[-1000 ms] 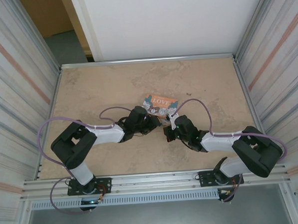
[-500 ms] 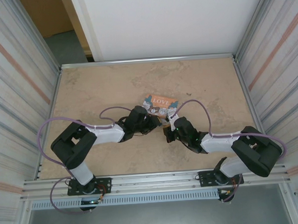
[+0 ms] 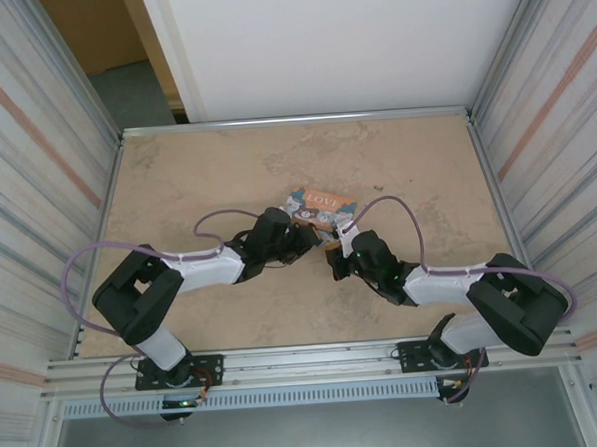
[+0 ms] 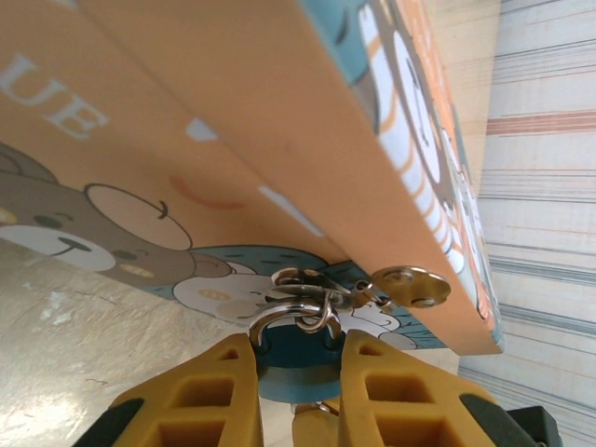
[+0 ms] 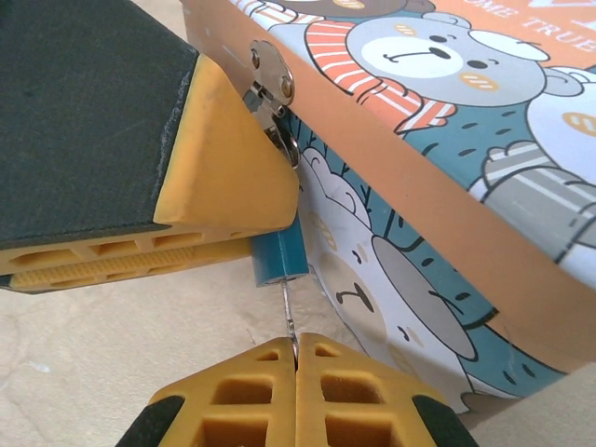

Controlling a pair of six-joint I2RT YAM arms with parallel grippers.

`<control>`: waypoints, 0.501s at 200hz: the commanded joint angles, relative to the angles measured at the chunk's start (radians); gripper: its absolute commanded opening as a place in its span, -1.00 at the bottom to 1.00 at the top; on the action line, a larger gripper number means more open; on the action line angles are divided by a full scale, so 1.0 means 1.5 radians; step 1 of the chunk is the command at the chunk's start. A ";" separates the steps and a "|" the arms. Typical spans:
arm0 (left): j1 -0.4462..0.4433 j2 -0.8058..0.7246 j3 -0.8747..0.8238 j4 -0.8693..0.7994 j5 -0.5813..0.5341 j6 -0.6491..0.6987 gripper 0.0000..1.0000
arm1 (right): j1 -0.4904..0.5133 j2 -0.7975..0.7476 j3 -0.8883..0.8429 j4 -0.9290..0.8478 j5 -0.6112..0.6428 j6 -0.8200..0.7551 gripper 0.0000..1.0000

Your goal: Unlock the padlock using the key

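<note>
The padlock (image 4: pixel 298 361) has a small blue body and a silvery shackle (image 4: pixel 287 313) hooked through the hasp (image 4: pixel 410 286) of the cartoon "LOVE" box (image 4: pixel 186 140). My left gripper (image 4: pixel 298 352) is shut on the blue body, one yellow finger on each side. In the right wrist view the padlock (image 5: pixel 279 257) pokes out under the left finger (image 5: pixel 219 177). The thin silvery key (image 5: pixel 288 312) runs straight from the padlock's underside into my right gripper (image 5: pixel 296 352), which is shut on it. From above, both grippers (image 3: pixel 304 241) (image 3: pixel 337 262) meet at the box's near edge.
The box (image 3: pixel 322 204) lies mid-table on the beige tabletop (image 3: pixel 196 169), its front wall (image 5: pixel 419 279) close beside the key. Metal rails and striped walls (image 3: pixel 47 197) frame the table. Purple cables (image 3: pixel 398 213) loop over both arms.
The left arm's elbow has swung outward to the left and the box has shifted slightly. Both grippers stay together at the box's near edge.
</note>
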 commanded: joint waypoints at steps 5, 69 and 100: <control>-0.016 -0.025 0.017 0.000 0.072 -0.013 -0.79 | -0.031 -0.041 0.016 0.072 -0.063 -0.003 -1.00; -0.028 -0.020 0.014 -0.002 0.062 -0.015 -0.80 | -0.052 -0.088 0.004 0.015 -0.126 0.026 -1.00; -0.039 -0.011 0.015 0.001 0.057 -0.020 -0.80 | -0.055 -0.094 0.005 0.035 -0.124 0.037 -1.00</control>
